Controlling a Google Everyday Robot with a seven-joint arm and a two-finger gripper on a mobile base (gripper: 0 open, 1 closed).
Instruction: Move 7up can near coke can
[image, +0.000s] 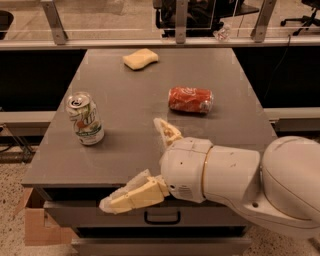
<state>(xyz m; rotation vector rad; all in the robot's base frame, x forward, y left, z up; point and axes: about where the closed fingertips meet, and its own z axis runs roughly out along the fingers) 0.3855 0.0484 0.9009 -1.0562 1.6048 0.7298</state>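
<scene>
The 7up can (85, 119) stands upright near the table's left edge, silver-white with a green logo. The coke can (190, 99) lies on its side at the table's middle right, red with silver ends. My gripper (136, 163) is open and empty over the table's front part, right of the 7up can and in front of the coke can. One cream fingertip (163, 126) points to the back left, the other (111, 203) hangs past the front edge. The white arm (240, 180) fills the lower right.
A yellow sponge (140, 58) lies at the table's back. The grey table (120, 150) has a drawer with a handle (162, 218) under its front edge. A cardboard box (35, 227) sits on the floor at lower left. A railing runs behind the table.
</scene>
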